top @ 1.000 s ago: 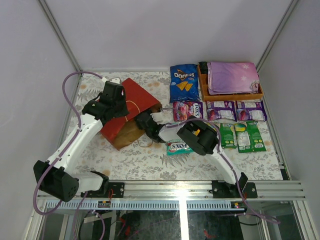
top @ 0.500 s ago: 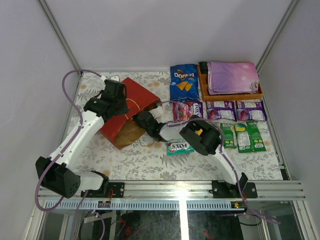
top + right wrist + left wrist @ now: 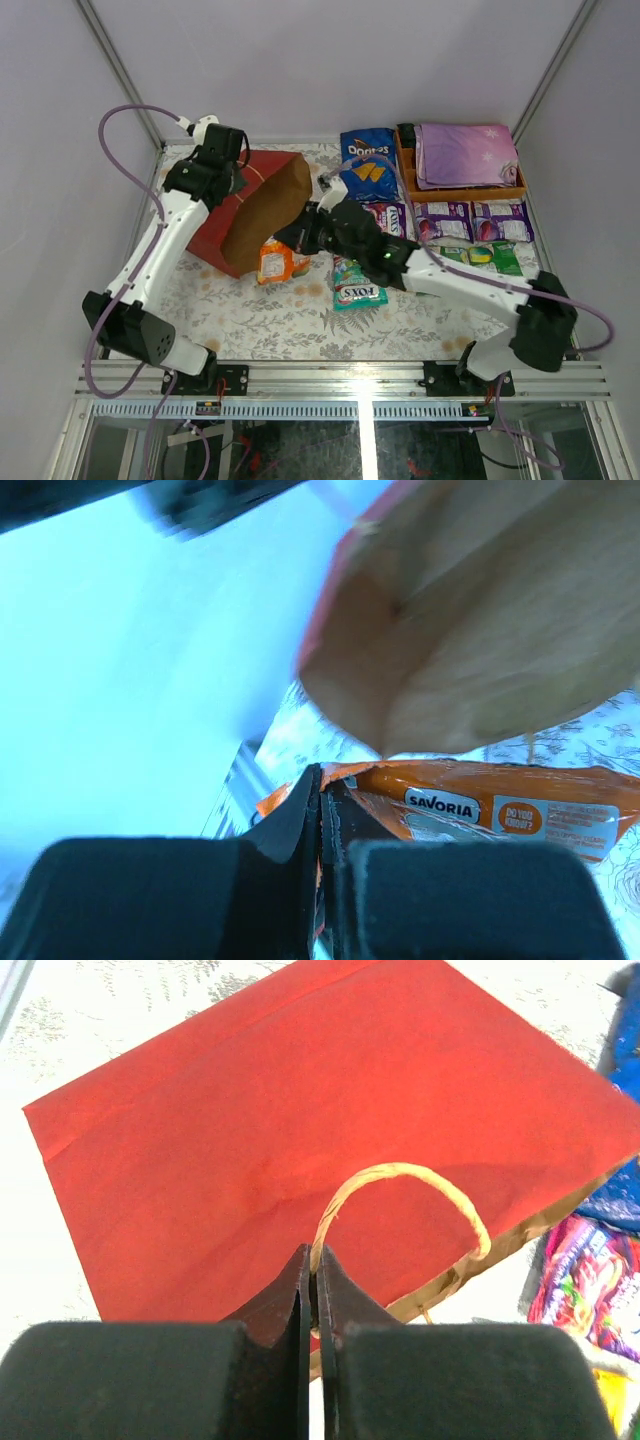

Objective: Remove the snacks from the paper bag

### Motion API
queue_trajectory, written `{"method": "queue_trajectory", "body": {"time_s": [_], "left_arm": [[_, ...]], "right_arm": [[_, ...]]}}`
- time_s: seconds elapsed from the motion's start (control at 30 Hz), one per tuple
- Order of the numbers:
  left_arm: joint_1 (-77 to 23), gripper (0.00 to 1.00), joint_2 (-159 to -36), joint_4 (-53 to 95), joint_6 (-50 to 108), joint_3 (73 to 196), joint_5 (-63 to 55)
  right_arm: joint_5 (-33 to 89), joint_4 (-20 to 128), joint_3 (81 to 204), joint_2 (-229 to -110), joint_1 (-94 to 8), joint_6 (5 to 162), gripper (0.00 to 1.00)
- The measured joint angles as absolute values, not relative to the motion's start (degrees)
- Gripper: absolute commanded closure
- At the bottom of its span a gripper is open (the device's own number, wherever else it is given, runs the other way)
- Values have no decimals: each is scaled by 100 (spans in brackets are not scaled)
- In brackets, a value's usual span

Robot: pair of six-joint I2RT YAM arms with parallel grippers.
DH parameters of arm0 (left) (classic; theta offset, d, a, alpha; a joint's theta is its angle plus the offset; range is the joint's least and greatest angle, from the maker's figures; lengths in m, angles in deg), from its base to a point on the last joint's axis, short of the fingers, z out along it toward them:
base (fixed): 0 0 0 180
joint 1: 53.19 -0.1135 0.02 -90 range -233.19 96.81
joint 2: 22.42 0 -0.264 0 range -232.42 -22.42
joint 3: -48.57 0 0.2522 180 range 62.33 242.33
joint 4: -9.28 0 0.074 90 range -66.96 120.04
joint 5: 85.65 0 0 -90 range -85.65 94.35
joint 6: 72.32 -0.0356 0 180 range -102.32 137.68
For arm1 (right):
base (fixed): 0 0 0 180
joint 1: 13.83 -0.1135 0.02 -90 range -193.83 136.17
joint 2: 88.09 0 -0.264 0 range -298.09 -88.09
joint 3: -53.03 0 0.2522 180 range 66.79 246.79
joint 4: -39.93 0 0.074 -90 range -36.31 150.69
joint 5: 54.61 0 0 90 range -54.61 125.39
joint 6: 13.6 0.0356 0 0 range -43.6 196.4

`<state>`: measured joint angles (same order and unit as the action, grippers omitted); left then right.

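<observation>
The red paper bag (image 3: 222, 225) is tipped up, its open mouth and brown inside (image 3: 268, 203) facing the camera. My left gripper (image 3: 236, 180) is shut on the bag's tan loop handle (image 3: 400, 1175), pinched between the fingertips (image 3: 315, 1260) over the red panel (image 3: 300, 1110). My right gripper (image 3: 290, 241) is shut on the edge of an orange Savoria packet (image 3: 272, 263), which hangs just below the bag's mouth. In the right wrist view the packet (image 3: 480, 800) sits clamped at the jaws (image 3: 320, 785), under the brown paper (image 3: 480, 630).
Other snacks lie to the right: a blue Doritos bag (image 3: 368, 166), a Fox's pack (image 3: 358, 295), a pink pack (image 3: 386, 216), purple packs (image 3: 442, 220), green packs (image 3: 492, 256). An orange tray (image 3: 404, 166) at the back right holds a purple cloth (image 3: 466, 152).
The left arm has lifted the bag by its handle up and back. The right gripper closed on the orange packet and drew it out of the bag's mouth; the right arm swung out rightward.
</observation>
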<state>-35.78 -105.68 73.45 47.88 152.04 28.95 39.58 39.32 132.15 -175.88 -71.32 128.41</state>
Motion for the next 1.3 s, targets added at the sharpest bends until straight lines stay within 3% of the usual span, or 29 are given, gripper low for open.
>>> {"method": "queue_trajectory", "body": {"time_s": [0.2,0.43,1.13,1.23,1.3], "left_arm": [[-4081,100,-11419,7752,4901,16596,3039],[-5119,100,-11891,8067,4895,17827,2787],[-7193,96,-12594,8040,4864,18257,2320],[-7300,88,-12621,8016,4851,18222,2425],[-7351,65,-12621,8003,4840,18185,2453]], "right_arm": [[2625,5915,14415,-16187,-7143,11195,100],[2682,7154,15239,-16058,-7113,10354,100],[1315,8461,17258,-19472,-6579,9569,100],[902,8656,17654,-19983,-6579,9444,100],[658,8745,17881,-20281,-6579,9359,100]]}}
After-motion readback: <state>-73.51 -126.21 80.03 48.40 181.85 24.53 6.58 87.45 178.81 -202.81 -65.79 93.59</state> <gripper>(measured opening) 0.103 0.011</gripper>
